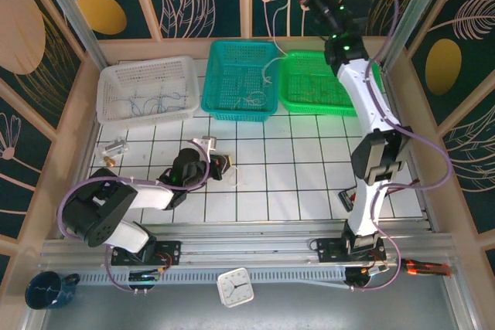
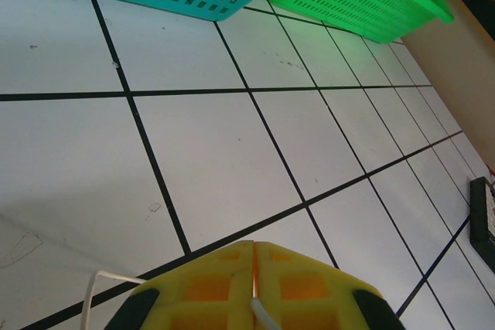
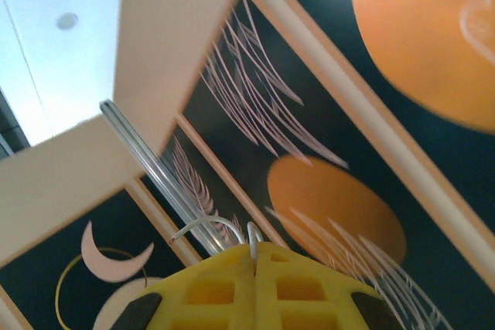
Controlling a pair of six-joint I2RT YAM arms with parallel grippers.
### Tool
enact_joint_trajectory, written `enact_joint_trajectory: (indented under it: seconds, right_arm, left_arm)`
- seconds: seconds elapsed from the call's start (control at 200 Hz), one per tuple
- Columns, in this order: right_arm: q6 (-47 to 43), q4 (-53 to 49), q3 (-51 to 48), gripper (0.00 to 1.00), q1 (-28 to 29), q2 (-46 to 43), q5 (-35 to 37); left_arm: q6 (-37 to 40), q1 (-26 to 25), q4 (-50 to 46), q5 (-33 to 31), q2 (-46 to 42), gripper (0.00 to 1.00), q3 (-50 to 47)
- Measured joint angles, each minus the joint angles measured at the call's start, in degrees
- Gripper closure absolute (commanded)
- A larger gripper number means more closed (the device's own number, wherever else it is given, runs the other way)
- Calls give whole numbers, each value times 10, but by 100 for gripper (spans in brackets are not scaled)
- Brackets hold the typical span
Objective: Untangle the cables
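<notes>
The right gripper (image 3: pixel 255 259), raised toward one o'clock, is pinching a white cable (image 3: pixel 203 222) in closed jaws. The left gripper (image 2: pixel 254 267), low at seven o'clock, is seemingly clamping a thin strand (image 2: pixel 116 276). Other cables (image 1: pixel 247 100) are sitting in the teal basket (image 1: pixel 232 113); pulling higher risks cinching knots.

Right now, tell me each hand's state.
Left hand: closed, pinching a thin white flexible cable.
Right hand: closed, pinching another thin white cable strand.
</notes>
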Motion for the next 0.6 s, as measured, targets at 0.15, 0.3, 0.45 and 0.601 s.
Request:
enact_joint_trajectory:
  seconds: [0.15,0.3,0.45,0.601]
  right_arm:
    - [-20,-1,-80,100,37,27,-15]
    - [-49,-29,-140,97,68,59,-24]
    - [-83,-79,-149,21,76,69,-25]
    - [-118,-101,-150,14,74,60,-24]
  left_arm:
    - [-2,0,-8,2,-4,100,16]
    - [-3,0,-16,5,-17,100,28]
    - [-7,0,-24,7,-34,100,35]
    - [-9,0,-31,14,-43,100,42]
